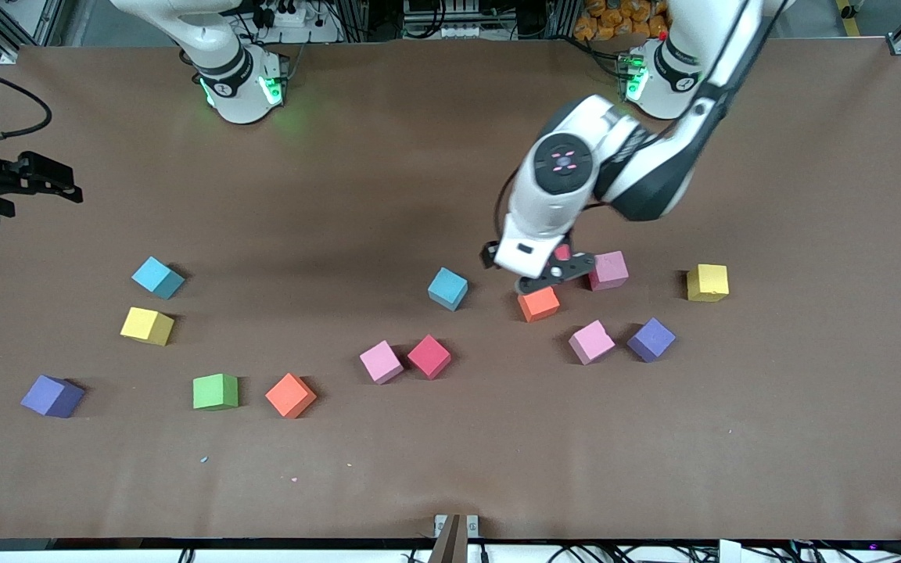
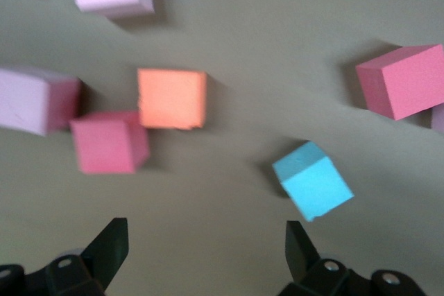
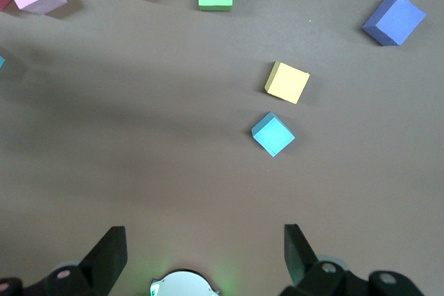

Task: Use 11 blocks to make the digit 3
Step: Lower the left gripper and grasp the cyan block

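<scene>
Brown matting covers the surface (image 1: 450, 477), and the blocks (image 1: 428, 356) lie loose across its middle, none yet lined up, so the digit 3 has not been started. One cluster sits toward the left arm's end: an orange block (image 1: 537, 303), pink ones, a purple one and a yellow one. A blue block (image 1: 448, 288) lies beside the orange one, and more are strewn toward the right arm's end. The left tool (image 1: 552, 274) is moving well above the table with its fingers (image 2: 104, 247) spread apart and empty, probably lining up a first pick. The right tool (image 3: 201, 247) waits high by its own base, also spread wide, likely leaving room.
</scene>
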Robot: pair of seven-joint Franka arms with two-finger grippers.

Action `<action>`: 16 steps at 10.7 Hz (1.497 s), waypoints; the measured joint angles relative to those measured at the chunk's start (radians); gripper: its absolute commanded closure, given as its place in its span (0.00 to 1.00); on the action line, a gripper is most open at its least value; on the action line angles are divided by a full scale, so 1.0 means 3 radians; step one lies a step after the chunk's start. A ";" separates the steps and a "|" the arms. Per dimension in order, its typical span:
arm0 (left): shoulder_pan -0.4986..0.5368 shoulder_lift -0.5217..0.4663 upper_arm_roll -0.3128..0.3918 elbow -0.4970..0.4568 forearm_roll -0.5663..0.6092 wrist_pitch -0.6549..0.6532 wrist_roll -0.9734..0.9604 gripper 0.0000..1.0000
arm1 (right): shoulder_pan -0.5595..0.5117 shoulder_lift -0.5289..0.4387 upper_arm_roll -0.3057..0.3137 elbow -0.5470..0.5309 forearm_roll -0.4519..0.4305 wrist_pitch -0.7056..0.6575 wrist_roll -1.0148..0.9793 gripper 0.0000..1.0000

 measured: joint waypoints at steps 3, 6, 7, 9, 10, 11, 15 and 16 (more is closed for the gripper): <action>-0.0244 0.0532 0.0014 0.0402 0.0006 0.0213 -0.0955 0.00 | 0.0000 0.0000 0.0008 0.0001 0.0000 -0.0007 0.0000 0.00; -0.0381 0.0889 0.0047 0.0505 0.0007 0.0641 -0.1522 0.00 | 0.0000 0.0000 0.0011 0.0001 0.0000 -0.0009 0.0000 0.00; -0.0387 0.0954 0.0048 0.0514 0.0007 0.0704 -0.1628 0.00 | 0.0000 0.0000 0.0011 0.0001 0.0000 -0.0010 0.0000 0.00; -0.0405 0.1020 0.0049 0.0520 0.0007 0.0715 -0.1711 0.00 | 0.0000 0.0000 0.0011 0.0001 0.0000 -0.0010 0.0000 0.00; -0.0413 0.1041 0.0051 0.0521 0.0007 0.0715 -0.1726 0.00 | 0.0000 0.0000 0.0011 0.0001 0.0000 -0.0010 0.0000 0.00; -0.0419 0.1057 0.0059 0.0521 0.0007 0.0728 -0.1727 0.00 | 0.0000 0.0000 0.0011 0.0001 0.0000 -0.0010 0.0000 0.00; -0.0432 0.1153 0.0074 0.0523 0.0007 0.0933 -0.1727 0.00 | 0.0000 0.0000 0.0011 0.0001 0.0000 -0.0016 0.0000 0.00; -0.0442 0.1176 0.0074 0.0523 0.0010 0.0962 -0.1727 0.00 | 0.0000 0.0000 0.0010 0.0001 0.0000 -0.0026 0.0000 0.00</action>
